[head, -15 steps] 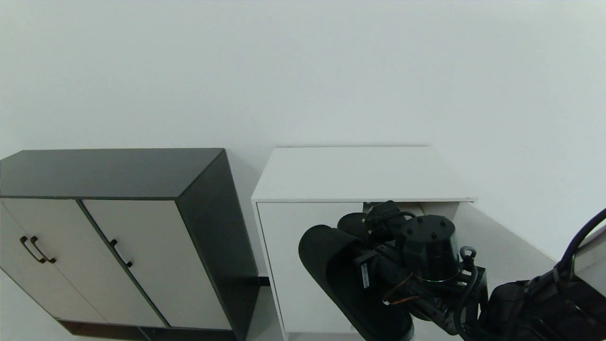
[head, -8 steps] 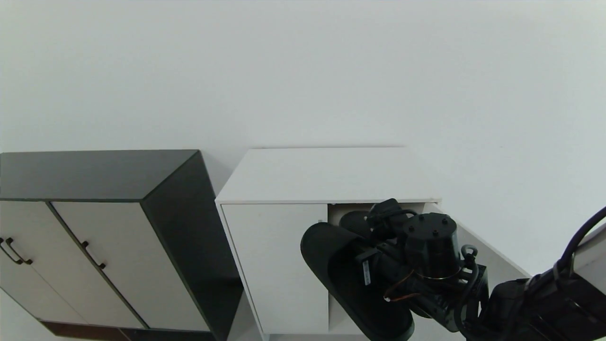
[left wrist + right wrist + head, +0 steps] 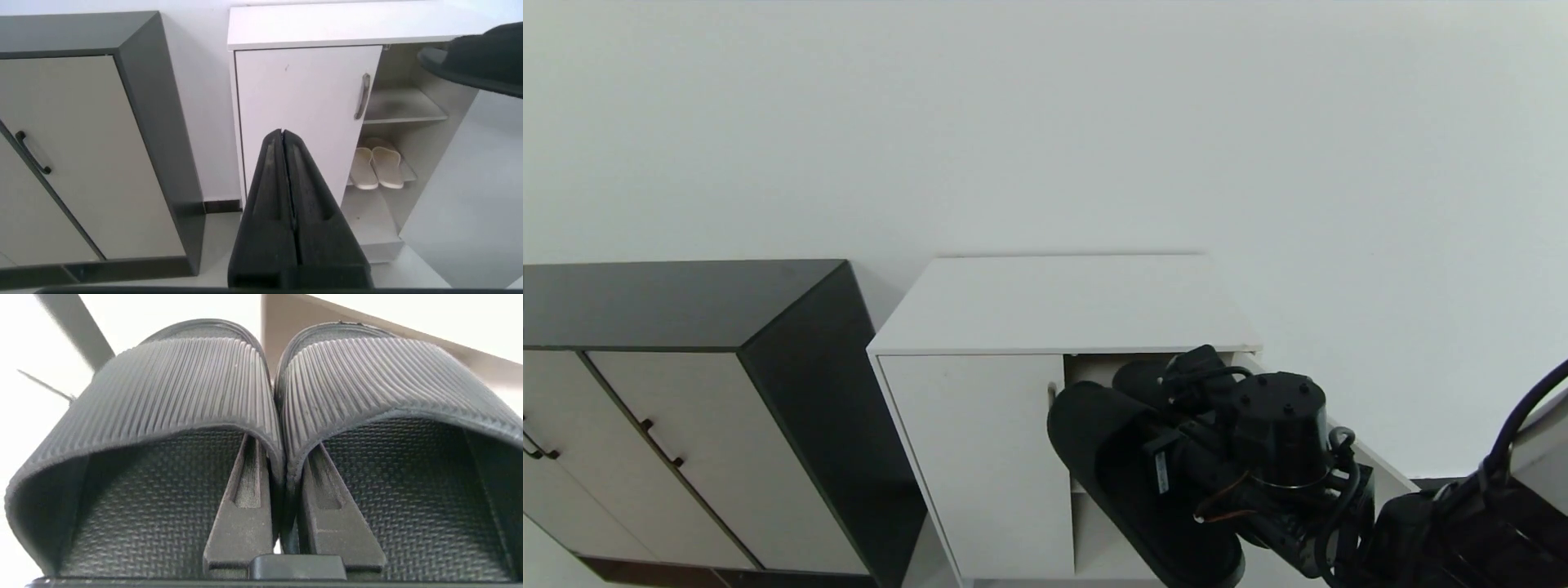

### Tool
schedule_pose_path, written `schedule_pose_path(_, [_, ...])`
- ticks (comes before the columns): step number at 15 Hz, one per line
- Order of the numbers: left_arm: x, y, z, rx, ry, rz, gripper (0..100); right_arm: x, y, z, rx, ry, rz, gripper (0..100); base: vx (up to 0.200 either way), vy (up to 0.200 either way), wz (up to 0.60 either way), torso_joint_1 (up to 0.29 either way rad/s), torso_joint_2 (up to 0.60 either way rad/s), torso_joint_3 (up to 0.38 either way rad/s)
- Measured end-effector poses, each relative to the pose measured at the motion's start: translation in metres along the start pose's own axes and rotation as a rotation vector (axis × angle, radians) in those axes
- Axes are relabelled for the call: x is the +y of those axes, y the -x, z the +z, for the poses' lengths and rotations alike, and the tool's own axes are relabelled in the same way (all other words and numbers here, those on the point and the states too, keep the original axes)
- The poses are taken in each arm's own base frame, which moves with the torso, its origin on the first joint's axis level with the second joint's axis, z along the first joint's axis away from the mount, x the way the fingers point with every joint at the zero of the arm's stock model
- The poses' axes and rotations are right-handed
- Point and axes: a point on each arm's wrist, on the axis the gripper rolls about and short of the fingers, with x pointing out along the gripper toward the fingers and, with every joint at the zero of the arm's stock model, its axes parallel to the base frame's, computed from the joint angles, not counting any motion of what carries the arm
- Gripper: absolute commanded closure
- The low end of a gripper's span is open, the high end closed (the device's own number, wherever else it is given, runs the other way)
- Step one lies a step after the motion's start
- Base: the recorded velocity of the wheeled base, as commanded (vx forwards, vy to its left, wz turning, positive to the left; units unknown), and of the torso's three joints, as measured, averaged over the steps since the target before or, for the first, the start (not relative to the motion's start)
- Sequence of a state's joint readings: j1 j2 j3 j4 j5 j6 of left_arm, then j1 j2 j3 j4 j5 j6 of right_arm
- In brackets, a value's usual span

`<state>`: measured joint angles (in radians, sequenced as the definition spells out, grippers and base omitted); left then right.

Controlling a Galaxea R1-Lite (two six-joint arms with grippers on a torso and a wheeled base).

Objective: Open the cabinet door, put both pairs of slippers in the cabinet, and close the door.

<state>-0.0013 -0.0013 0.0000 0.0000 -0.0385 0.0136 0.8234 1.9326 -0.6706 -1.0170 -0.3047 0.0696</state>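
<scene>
A pair of black slippers hangs side by side in front of the white cabinet's open right half, at about its top edge. My right gripper is shut on the black slippers, its fingers under the straps pinching the two inner sides together. Inside the cabinet, a light-coloured pair of slippers lies on the lower shelf, with a bare shelf above. The cabinet's left door is closed; the right door stands swung out. My left gripper is shut on nothing, farther back, facing the closed door.
A dark cabinet with pale doors and black handles stands right beside the white one, on its left. A white wall runs behind both. The open right door juts out beside my right arm.
The whole head picture has slid leftward, so the camera moved. The right arm and black slippers kept their place in it and now stand squarely before the open compartment.
</scene>
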Motion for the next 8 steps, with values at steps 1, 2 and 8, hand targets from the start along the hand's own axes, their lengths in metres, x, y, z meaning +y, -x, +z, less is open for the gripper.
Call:
schedule_pose_path(1, [0.000,0.000,0.000,0.000,0.000,0.000,100,-0.001,0.001,-0.001,-0.009,0.007,0.004,100,0.000,0.000,0.00,0.000,0.00,0.000])
schedule_pose_path(2, [0.000,0.000,0.000,0.000,0.000,0.000,100,-0.005,0.002,-0.005,0.002,0.034,-0.006,100,0.000,0.000,0.00,0.000,0.00,0.000])
schedule_pose_path(8, [0.000,0.000,0.000,0.000,0.000,0.000,100,-0.016,-0.002,-0.008,0.002,0.047,-0.037,100,0.000,0.000,0.00,0.000,0.00,0.000])
